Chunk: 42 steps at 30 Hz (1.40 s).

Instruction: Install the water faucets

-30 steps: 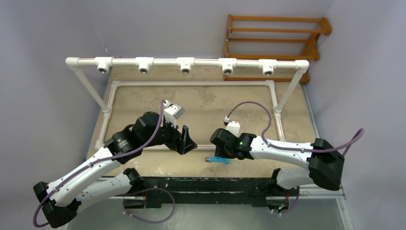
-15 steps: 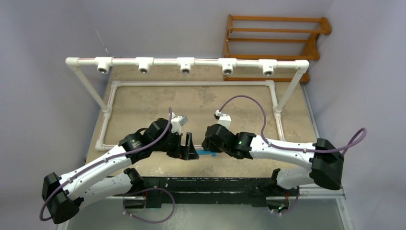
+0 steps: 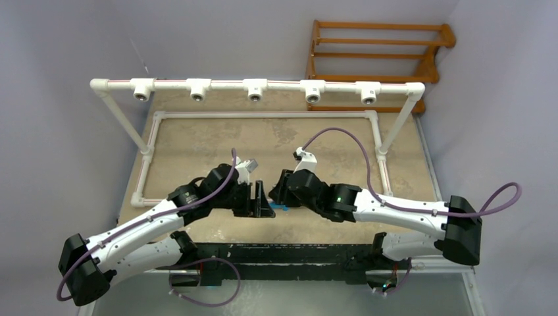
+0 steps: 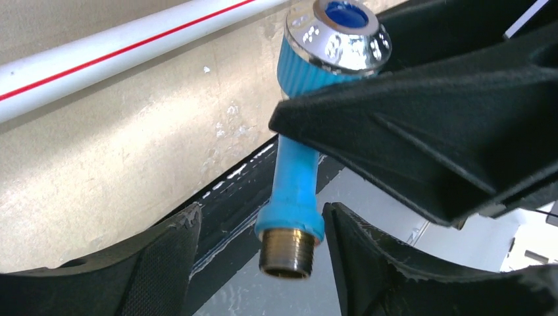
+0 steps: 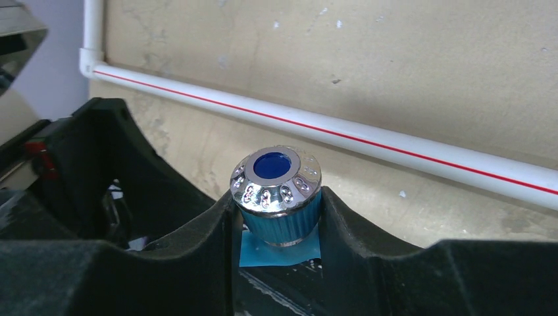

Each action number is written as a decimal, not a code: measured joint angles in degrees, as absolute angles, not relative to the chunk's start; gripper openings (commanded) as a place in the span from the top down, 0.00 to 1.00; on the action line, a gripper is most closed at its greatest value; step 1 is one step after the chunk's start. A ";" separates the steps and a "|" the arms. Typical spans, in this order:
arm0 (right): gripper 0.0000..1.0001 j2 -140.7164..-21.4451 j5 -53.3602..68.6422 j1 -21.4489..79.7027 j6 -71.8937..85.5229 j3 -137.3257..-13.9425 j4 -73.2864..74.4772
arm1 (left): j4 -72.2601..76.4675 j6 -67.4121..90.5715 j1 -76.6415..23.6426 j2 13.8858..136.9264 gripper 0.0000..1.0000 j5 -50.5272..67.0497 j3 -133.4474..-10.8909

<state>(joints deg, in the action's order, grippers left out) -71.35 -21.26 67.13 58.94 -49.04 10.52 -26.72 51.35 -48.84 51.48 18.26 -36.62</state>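
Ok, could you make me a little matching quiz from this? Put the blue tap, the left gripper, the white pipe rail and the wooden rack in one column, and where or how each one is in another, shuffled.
Things:
1. blue faucet
2. left gripper
3. white pipe rail
4. wooden rack

Places or states:
A. beyond the far right corner of the table
B. open, straddling the threaded end
C. raised along the table's far edge
D. clamped in the right gripper

Pairs: 1-D; 2-B; 3-C; 4-A
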 measured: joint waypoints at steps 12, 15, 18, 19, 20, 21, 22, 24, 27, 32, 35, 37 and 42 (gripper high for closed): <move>1.00 -70.50 -20.51 69.17 59.33 -48.07 8.75 | -22.63 53.95 -48.84 49.30 0.53 18.90 -35.27; 1.00 -70.50 -20.34 69.71 59.57 -47.97 8.60 | -22.02 54.11 -48.84 48.53 0.60 18.85 -34.94; 1.00 -70.50 -20.25 70.08 59.81 -47.86 8.45 | -21.89 54.46 -48.84 48.25 0.83 18.85 -34.76; 1.00 -70.50 -20.25 70.15 59.96 -47.86 8.38 | -21.89 54.48 -48.84 48.25 0.95 18.87 -34.76; 1.00 -70.50 -20.27 70.24 60.01 -47.86 8.38 | -21.89 54.70 -48.84 48.23 1.00 18.90 -34.76; 1.00 -70.54 -20.27 70.26 60.03 -47.86 8.40 | -21.80 54.54 -48.84 48.21 1.00 18.92 -34.76; 1.00 -70.59 -20.29 70.26 60.12 -47.86 8.40 | -21.78 54.43 -48.84 48.14 1.00 18.87 -34.76; 1.00 -70.65 -20.34 70.32 60.45 -47.86 8.36 | -21.63 54.46 -48.84 47.94 1.00 18.90 -34.50; 1.00 -70.83 -20.29 70.50 60.64 -47.86 8.34 | -21.41 54.43 -48.84 47.37 1.00 19.07 -33.98; 0.84 -70.85 -20.27 70.50 61.25 -47.86 8.10 | -21.50 54.43 -48.84 46.46 1.00 19.11 -33.82; 0.63 -70.85 -20.27 70.50 61.43 -47.86 7.99 | -21.15 54.41 -48.82 46.19 1.00 19.25 -33.50; 0.55 -70.85 -20.25 70.50 61.45 -47.72 8.03 | -20.43 54.41 -48.82 46.02 1.00 19.57 -32.86; 0.33 -69.65 -20.25 70.65 62.76 -46.52 7.75 | -19.11 54.37 -48.84 45.36 1.00 21.65 -31.75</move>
<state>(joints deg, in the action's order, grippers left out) -69.65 -20.25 70.65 62.76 -46.52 7.75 -19.11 54.37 -48.84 45.36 21.65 -31.75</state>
